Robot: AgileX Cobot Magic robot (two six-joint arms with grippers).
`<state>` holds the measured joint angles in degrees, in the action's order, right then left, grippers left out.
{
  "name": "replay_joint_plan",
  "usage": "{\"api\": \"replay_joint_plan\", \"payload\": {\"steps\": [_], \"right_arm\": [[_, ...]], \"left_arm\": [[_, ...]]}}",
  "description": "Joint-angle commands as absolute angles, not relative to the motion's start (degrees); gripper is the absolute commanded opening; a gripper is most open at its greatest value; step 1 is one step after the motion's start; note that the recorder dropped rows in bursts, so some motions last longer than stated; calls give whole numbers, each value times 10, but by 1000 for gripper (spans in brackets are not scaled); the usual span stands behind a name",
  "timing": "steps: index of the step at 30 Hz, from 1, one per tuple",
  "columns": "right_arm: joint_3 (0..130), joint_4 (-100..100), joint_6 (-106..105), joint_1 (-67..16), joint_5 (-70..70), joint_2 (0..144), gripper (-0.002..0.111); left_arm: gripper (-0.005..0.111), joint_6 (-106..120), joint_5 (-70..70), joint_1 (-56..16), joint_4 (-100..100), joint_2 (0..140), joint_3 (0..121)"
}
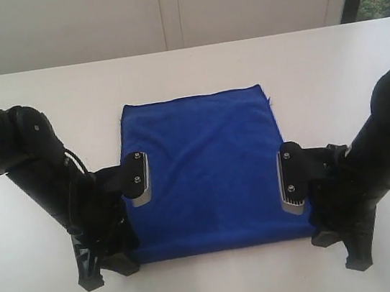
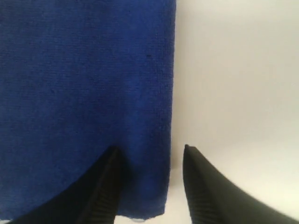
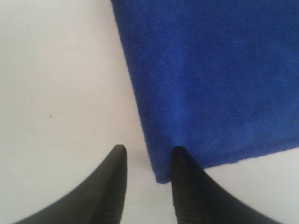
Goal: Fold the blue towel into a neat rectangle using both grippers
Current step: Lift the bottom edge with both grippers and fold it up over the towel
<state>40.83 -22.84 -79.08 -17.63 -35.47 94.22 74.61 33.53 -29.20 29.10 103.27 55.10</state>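
**Near edge of scene.** The left gripper (image 1: 107,269) and the right gripper (image 1: 342,249) point down at the two near corners of the blue towel (image 1: 209,166), one at each side.

**Left gripper.** In the left wrist view its jaws stand well apart and hold nothing. One finger (image 2: 105,186) lies over the cloth. The other finger (image 2: 210,191) lies over bare table, with the towel's edge running between them.

**Right gripper.** In the right wrist view the gripper (image 3: 148,148) is likewise parted and empty. One finger (image 3: 187,182) sits at the towel's near right corner and the other finger (image 3: 110,186) is over the table beside it. Whether any fingertip presses on the cloth cannot be told.

**Towel.** It lies flat near the middle of the white table (image 1: 185,75) as a smooth, roughly square blue shape. Its far edge is straight and slightly narrower than its near edge.

**Arms.** Both black arms slope in from the left and right sides of the table.
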Motion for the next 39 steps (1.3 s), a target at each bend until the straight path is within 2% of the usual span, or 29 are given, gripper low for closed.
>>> {"api": "replay_joint_plan", "payload": {"steps": [1, 4, 5, 6, 7, 12, 16, 21, 28, 34, 39], "right_arm": [[405, -233, -799, -178, -344, 954, 31], [405, -236, -796, -178, -345, 963, 24], [405, -238, -795, -178, -346, 968, 13], [405, -238, -795, -178, -346, 971, 6], [405, -239, -792, -178, -346, 972, 0], [405, -239, -792, -178, -386, 944, 0], [405, -239, -792, -178, -503, 881, 0], [405, -239, -772, -178, -543, 815, 0], [405, -218, -741, -178, -444, 742, 0], [405, -200, -705, -178, -304, 738, 0], [405, -193, -690, -178, -253, 744, 0]], "left_arm": [[48, 753, 344, -294, 295, 1041, 547], [37, 754, 342, -294, 278, 1041, 547], [24, 754, 341, -294, 276, 1041, 547], [16, 754, 338, -294, 274, 1041, 547], [0, 754, 330, -294, 272, 1041, 547], [0, 752, 336, -294, 265, 1024, 547], [0, 739, 441, -294, 265, 963, 547], [0, 700, 528, -294, 265, 932, 548], [0, 570, 539, -294, 245, 891, 606], [0, 513, 438, -294, 202, 887, 633], [0, 484, 403, -294, 165, 887, 633]]}}
